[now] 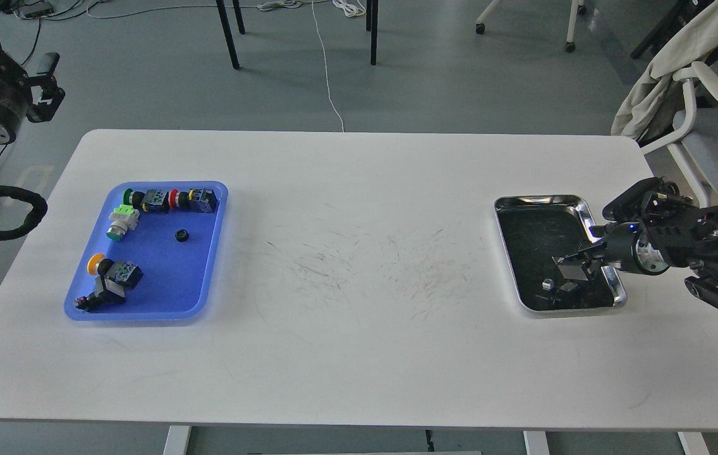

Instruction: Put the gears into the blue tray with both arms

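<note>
On the white tabletop [359, 278], scuffed with fine dark scratches, a shallow blue tray [207, 265] at left holds colourful-capped push-button switches [158, 200] around one tiny black gear [182, 236]. At right, the right hand [571, 260] reaches into a shiny steel tray [539, 203] with a dark inside; its grip I cannot tell. The left hand [49, 85] hangs far left, off the tabletop, released.
</note>
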Controlling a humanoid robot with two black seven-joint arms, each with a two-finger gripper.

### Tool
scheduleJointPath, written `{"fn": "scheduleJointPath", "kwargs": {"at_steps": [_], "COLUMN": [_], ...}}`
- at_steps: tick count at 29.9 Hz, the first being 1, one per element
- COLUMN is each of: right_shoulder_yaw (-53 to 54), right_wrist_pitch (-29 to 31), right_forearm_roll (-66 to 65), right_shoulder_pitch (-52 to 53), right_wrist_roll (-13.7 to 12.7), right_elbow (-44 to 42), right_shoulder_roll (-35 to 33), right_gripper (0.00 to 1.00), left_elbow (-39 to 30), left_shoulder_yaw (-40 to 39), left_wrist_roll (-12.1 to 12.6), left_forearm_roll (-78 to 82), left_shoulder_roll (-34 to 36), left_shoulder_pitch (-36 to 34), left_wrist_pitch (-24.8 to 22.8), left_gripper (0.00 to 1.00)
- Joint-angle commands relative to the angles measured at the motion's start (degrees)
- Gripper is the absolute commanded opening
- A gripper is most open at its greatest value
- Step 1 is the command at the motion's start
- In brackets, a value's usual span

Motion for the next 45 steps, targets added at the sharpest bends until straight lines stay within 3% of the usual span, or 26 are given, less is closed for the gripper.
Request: {"fn": "scheduleJointPath", "kwargs": {"at_steps": [1,45], "right_shoulder_yaw": [-0.1,-0.3], "right_wrist_pitch": [-0.3,1.3], "right_forearm_roll": [0.0,0.3], "right_shoulder_pitch": [-0.3,3.4], "right_wrist_roll": [0.0,0.4], "right_elbow": [-0.4,0.5], "right_shoulder_roll": [0.2,3.2], "right_gripper": [0.94,0.94], "left_elbow": [0.0,0.0], "left_shoulder_yaw": [0.0,0.0], "left_wrist_roll": [0.0,0.0], "left_forearm_roll": [0.0,0.1], "left_shoulder_roll": [0.0,1.4], "left_shoulder_pitch": [0.0,0.1], "left_wrist_pitch": [0.0,0.0], "left_gripper": [0.99,0.99]}}
